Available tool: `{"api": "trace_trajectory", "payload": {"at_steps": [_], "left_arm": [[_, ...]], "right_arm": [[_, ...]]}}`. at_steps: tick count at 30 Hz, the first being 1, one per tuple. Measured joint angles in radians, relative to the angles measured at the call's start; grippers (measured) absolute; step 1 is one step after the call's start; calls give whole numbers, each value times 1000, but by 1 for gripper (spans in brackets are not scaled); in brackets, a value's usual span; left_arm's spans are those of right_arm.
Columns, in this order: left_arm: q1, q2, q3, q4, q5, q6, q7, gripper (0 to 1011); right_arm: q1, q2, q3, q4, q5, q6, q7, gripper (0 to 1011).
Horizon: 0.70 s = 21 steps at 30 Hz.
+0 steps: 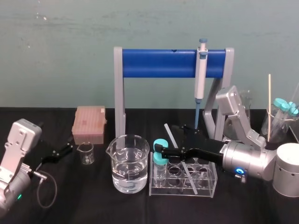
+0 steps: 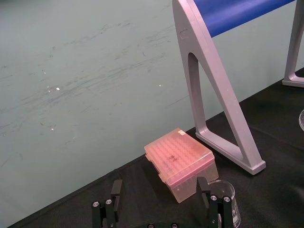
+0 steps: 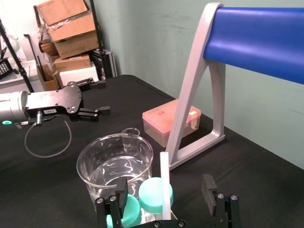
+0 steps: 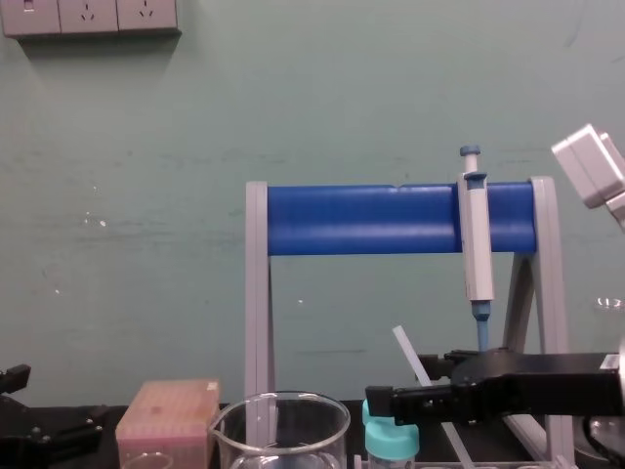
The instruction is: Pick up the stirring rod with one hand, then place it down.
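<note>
The stirring rod [image 1: 171, 136] is a thin translucent white stick that leans at a slant, its lower end in the clear tube rack [image 1: 209, 188]. My right gripper [image 1: 174, 140] reaches in from the right and stands open around the rod. In the right wrist view the rod [image 3: 165, 183] rises midway between the two fingers [image 3: 121, 192], touching neither. The chest view shows the rod [image 4: 409, 354] sticking up above the right gripper [image 4: 420, 386]. My left gripper [image 1: 58, 151] rests open and empty at the far left of the table, near the pink box.
A large beaker of water [image 1: 129, 163] stands just left of the rack. A teal-capped tube [image 1: 160, 157] sits in the rack's left end. Behind stands the blue-barred stand [image 1: 159, 63] with a hanging pipette [image 1: 201, 70]. A pink tip box [image 1: 89, 123] and small beaker [image 1: 86, 153] stand left; more tubes [image 1: 282, 112] stand right.
</note>
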Motion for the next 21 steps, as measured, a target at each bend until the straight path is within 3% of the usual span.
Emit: {"api": "trace_trajectory", "payload": {"at_steps": [13, 21], "left_arm": [[0, 0, 0, 0, 0, 0, 0, 1000], [0, 0, 0, 0, 0, 0, 0, 1000]], "right_arm": [[3, -1, -5, 4, -6, -5, 3, 995], [2, -1, -3, 2, -5, -4, 2, 812]]}}
